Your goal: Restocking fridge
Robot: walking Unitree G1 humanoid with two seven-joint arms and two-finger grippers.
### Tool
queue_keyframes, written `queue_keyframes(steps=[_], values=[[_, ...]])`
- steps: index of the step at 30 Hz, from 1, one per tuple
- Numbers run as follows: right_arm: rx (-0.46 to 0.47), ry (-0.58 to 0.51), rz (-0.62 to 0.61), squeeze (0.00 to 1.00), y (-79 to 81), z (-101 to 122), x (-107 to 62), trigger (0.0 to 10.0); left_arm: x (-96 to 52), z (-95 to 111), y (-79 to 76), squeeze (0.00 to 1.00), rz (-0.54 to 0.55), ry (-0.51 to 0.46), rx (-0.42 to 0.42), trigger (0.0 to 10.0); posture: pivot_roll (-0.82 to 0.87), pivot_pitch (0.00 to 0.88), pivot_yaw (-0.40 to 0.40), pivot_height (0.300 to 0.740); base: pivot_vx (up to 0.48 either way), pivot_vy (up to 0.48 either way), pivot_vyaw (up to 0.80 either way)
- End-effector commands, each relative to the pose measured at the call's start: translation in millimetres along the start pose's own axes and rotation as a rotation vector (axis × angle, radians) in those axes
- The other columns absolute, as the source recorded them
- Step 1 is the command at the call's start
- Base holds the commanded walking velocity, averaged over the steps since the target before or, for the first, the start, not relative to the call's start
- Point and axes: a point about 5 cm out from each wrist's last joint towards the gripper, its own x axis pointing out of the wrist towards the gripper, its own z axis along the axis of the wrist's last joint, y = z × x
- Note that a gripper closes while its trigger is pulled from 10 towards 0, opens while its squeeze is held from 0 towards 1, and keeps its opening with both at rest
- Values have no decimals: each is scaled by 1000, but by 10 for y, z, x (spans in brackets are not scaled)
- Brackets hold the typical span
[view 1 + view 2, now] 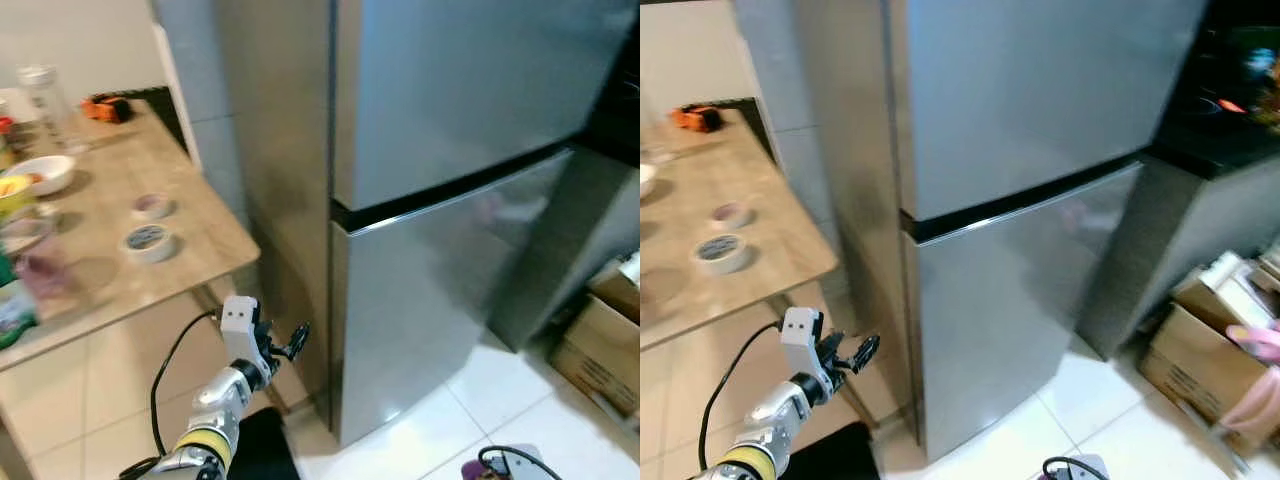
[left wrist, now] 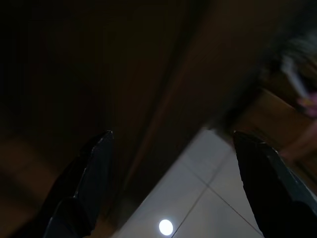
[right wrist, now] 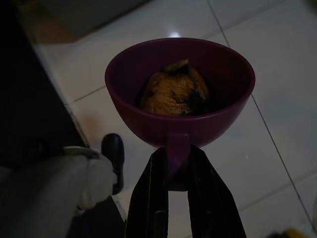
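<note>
in the left eye view a two-door steel fridge (image 1: 450, 200) stands shut, both doors closed. to its left is a wooden table (image 1: 200, 235) carrying two rolls of tape (image 1: 148, 241), a white bowl (image 1: 42, 173), a clear jar (image 1: 40, 95) and an orange object (image 1: 105, 107) at the far edge. the left gripper (image 1: 290, 343) is raised low in front of the fridge's left side, below the table's corner, on a silver arm with a yellow band and a black cable. cardboard boxes (image 1: 600, 345) sit on the white tiled floor (image 1: 520, 410) to the right.

the right eye view gives the same scene shifted: the fridge closed, the left gripper near its lower left corner, and a dark counter (image 1: 1230, 140) beside the boxes.

in the left wrist view, very dark, the two black fingers (image 2: 86, 178) are spread wide apart with nothing between them; past them are the dim fridge side and pale floor tiles.

in the right wrist view the right gripper (image 3: 177, 171) has its fingers pinched on the handle tab of a purple bowl (image 3: 148, 126), held over the floor tiles. inside the bowl lies a brownish-orange lump of food (image 3: 171, 91). a black shoe (image 3: 113, 151) shows on the floor beside it.
</note>
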Motion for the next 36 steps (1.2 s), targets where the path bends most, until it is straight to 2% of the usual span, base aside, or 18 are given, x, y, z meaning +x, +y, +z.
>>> queue_keyframes(steps=[1,3,8,13,23,24,26,28,30,32,36], values=[[14,14,-13,0,-18,-64,-16,10000,27,60,-21,0,-29,-15,44,10000,-75,0,6,740,0,0,0],[13,16,-13,0,-14,-82,-21,10000,50,128,-44,0,-77,-32,85,10000,-78,0,8,740,0,0,0],[13,17,-13,0,-20,-93,-25,10000,74,184,-89,0,-155,-38,119,10000,-81,0,7,740,0,0,0],[16,15,-14,0,-26,-85,-24,10000,87,229,-172,0,-293,-21,189,10000,-83,0,9,740,0,0,0],[16,10,-4,0,15,-83,-19,10000,25,221,-116,0,-307,-13,221,10000,-81,0,11,740,0,0,0],[15,11,-4,0,13,-84,-19,10000,53,334,-121,0,-334,-63,198,10000,-81,0,11,740,0,0,0],[15,10,-5,0,12,-82,-19,10000,66,371,-148,0,-368,-79,189,10000,-81,0,11,740,0,0,0],[14,8,-6,0,3,-73,-18,10000,102,469,-249,0,-474,-119,170,10000,-81,0,11,740,0,0,0],[12,6,-7,0,-3,-63,-17,10000,136,546,-307,0,-520,-141,180,10000,-81,0,11,740,0,0,0],[10,5,-8,0,-8,-58,-17,10000,160,599,-318,0,-520,-151,206,10000,-83,0,9,740,0,0,0],[7,6,-8,0,-16,-63,-19,10000,207,808,-233,0,-443,-200,262,10000,-85,0,5,740,0,0,0]])
